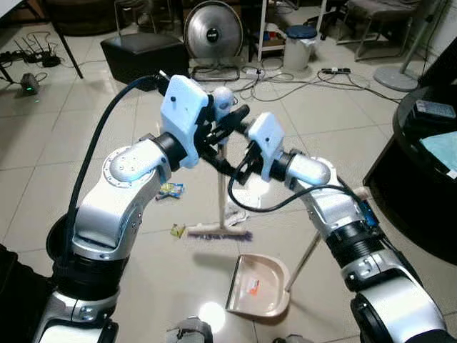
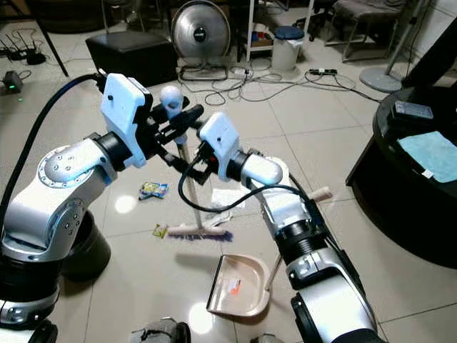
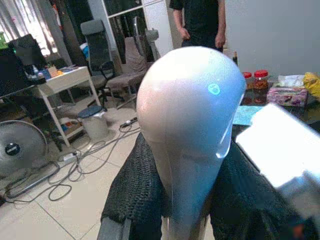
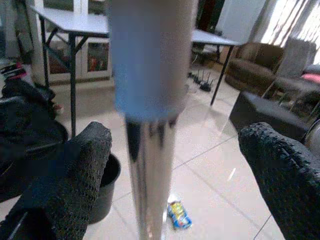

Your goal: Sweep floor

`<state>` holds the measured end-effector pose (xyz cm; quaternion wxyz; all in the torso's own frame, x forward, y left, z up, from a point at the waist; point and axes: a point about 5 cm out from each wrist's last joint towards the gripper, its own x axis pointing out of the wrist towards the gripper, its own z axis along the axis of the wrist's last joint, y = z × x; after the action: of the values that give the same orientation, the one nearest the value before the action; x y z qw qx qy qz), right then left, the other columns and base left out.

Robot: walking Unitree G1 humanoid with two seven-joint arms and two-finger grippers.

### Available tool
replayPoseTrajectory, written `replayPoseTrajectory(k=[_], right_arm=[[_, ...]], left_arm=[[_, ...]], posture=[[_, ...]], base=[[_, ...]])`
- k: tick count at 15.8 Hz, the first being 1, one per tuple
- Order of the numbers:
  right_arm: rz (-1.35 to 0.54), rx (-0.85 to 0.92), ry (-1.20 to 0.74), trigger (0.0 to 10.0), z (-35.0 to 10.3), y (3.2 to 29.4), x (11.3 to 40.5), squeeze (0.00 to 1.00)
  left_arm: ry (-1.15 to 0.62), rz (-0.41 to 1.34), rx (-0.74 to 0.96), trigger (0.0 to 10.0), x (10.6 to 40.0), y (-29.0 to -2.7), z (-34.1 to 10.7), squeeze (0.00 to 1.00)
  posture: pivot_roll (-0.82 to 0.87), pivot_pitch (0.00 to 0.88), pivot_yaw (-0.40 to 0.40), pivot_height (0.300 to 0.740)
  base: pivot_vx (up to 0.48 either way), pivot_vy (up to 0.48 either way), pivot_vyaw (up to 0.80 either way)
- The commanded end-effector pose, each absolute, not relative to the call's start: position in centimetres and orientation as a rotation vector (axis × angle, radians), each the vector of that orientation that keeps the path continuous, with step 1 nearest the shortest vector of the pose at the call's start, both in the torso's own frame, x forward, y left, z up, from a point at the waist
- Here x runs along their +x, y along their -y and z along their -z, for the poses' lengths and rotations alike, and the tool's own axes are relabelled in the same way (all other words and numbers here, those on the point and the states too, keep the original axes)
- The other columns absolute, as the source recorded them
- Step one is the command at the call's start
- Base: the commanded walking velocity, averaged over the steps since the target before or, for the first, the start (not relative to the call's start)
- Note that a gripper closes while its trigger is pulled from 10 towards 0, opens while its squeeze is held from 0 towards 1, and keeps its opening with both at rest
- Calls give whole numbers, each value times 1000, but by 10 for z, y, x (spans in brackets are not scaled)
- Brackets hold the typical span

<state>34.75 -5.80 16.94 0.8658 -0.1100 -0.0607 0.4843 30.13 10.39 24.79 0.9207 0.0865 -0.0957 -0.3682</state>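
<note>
Through the head camera I see my left gripper (image 1: 223,123) pinching the top of the broom (image 1: 221,179), whose bristles hang just above the tiled floor (image 1: 321,121) beside the dustpan (image 1: 259,284). Left wrist: black fingers (image 3: 135,190) pressed against the rounded handle end. Right wrist: my right gripper (image 4: 172,165) spread wide, fingers (image 4: 82,170) clear of the shaft.

Dustpan (image 1: 258,286) and wrappers (image 1: 170,190) crowd broom head (image 1: 218,231).

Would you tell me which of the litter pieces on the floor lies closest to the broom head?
The small yellowish wrapper, right beside the broom head's left end; the blue-yellow packet lies farther up the floor.
</note>
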Motion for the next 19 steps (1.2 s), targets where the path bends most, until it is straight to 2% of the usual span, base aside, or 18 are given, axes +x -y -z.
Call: replayPoseTrajectory(k=[1, 2, 3, 4, 5, 19], right_arm=[[-1041, -249, 140, 10000, -172, 55, 348, 0], [-1047, -242, 141, 7451, -170, 54, 349, 0], [-1049, -241, 142, 6431, -170, 54, 349, 0], [-1054, -241, 144, 1373, -168, 53, 348, 0], [-1061, -240, 144, 0, -167, 53, 348, 0], [-1116, -221, 115, 0, -155, 55, 340, 0]], left_arm=[[262, 782, 178, 10000, 296, -100, -263, 0], [263, 792, 158, 10000, 295, -98, -264, 0], [262, 793, 159, 10000, 295, -97, -264, 0], [261, 793, 162, 10000, 295, -97, -264, 0], [262, 792, 162, 10000, 296, -97, -264, 0], [280, 827, 171, 10000, 297, -90, -266, 0]], posture=[[39, 17, 46, 740], [40, 16, 44, 740], [40, 16, 44, 740], [40, 16, 44, 740], [38, 15, 45, 740], [30, 0, 57, 740]], base=[[0, 0, 0], [0, 0, 0], [0, 0, 0], [0, 0, 0], [0, 0, 0], [0, 0, 0]])
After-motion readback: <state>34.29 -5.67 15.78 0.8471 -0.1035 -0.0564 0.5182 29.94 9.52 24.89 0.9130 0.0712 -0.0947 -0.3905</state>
